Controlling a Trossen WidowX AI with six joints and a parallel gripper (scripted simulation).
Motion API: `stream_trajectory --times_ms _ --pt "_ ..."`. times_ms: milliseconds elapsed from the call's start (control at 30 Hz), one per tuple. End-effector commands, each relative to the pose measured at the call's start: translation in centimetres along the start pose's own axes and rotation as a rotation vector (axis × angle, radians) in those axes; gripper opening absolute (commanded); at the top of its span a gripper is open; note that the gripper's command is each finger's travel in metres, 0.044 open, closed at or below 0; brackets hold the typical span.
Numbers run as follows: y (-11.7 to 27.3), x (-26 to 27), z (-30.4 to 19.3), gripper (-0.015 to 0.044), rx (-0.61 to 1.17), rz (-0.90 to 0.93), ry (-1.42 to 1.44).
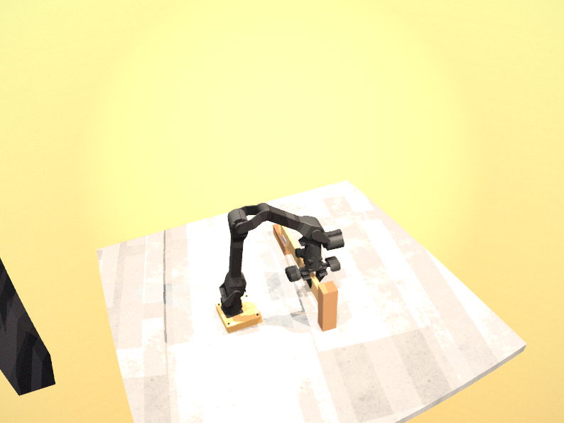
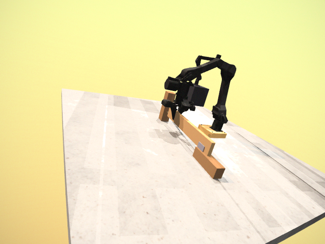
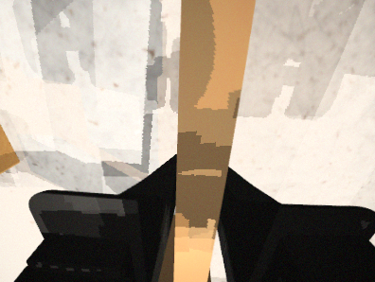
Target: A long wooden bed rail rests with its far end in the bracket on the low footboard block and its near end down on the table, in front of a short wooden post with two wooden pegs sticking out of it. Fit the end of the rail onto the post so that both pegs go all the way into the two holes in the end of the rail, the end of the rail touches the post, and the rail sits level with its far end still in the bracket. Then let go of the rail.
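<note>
My gripper is shut on the long wooden rail, near its post end, with one finger on each side. The rail looks raised off the table there and roughly level. Its far end stands in the grey bracket on the low footboard block. The upright wooden post stands right by the rail's near end. The pegs and holes are hidden in all views. I cannot tell whether the rail end touches the post.
The arm's yellow base plate stands on the table, to one side of the rail. The table's front edge lies beyond the post in the top view. A dark shape shows at that view's left edge.
</note>
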State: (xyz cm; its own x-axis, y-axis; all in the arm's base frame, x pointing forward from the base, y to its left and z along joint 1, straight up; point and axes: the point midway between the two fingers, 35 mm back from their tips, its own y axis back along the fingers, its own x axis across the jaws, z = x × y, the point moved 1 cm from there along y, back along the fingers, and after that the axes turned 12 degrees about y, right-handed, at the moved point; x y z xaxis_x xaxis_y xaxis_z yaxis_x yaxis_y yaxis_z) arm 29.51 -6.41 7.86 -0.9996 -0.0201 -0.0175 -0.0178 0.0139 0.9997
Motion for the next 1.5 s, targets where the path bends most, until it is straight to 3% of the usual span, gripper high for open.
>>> stream_trajectory --times_ms 0,1467 --pt "-0.01 -0.04 0.06 0.0 -0.003 -0.004 -0.002" --pt "0.15 0.26 -0.43 0.0 -0.003 -0.004 -0.002"
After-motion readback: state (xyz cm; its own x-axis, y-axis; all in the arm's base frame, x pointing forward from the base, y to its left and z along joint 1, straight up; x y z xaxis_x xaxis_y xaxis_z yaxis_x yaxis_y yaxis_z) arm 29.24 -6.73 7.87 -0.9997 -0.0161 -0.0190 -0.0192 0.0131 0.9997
